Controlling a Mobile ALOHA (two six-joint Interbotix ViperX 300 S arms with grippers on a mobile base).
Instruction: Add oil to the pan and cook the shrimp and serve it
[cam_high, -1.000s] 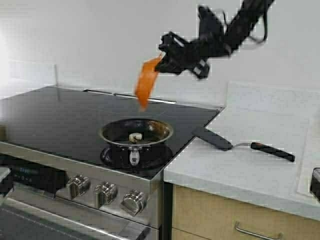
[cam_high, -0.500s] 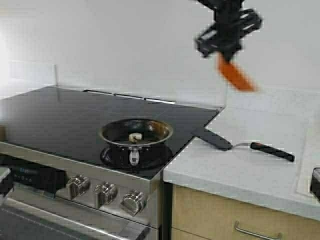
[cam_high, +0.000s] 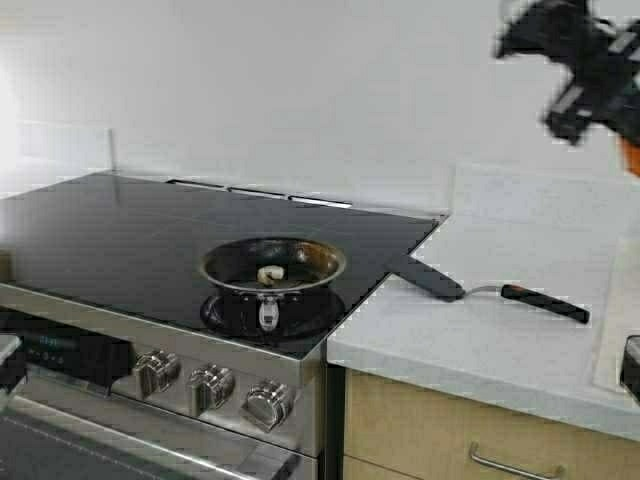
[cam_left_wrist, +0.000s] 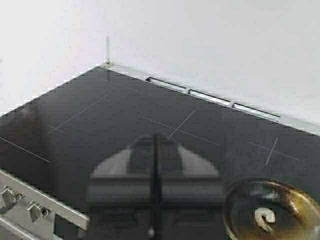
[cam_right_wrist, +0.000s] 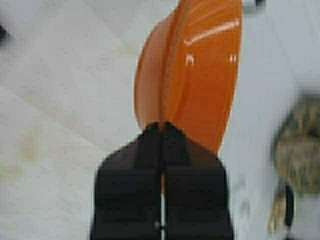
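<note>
The pan (cam_high: 272, 262) sits on the black stovetop near its front edge, handle toward me. The small pale curled shrimp (cam_high: 270, 274) lies inside it; the left wrist view also shows the pan (cam_left_wrist: 295, 200) and shrimp (cam_left_wrist: 264, 217). My right arm (cam_high: 585, 60) is high at the far right over the counter. Its gripper (cam_right_wrist: 162, 127) is shut on the rim of an orange bowl (cam_right_wrist: 200, 75), which is tilted on edge and only just shows as an orange bowl (cam_high: 631, 155) in the high view. My left gripper (cam_left_wrist: 155, 145) is shut and empty, high over the stove's front left. The oil is out of view.
A black spatula (cam_high: 440, 282) with a dark handle lies on the white counter (cam_high: 520, 350) right of the stove. Steel knobs (cam_high: 210, 385) line the stove front. A blurred mottled brown thing (cam_right_wrist: 295, 150) lies on the counter below the bowl.
My right arm has swung the orange bowl from above the pan far to the right, over the counter. The pan, shrimp and spatula have not moved.
</note>
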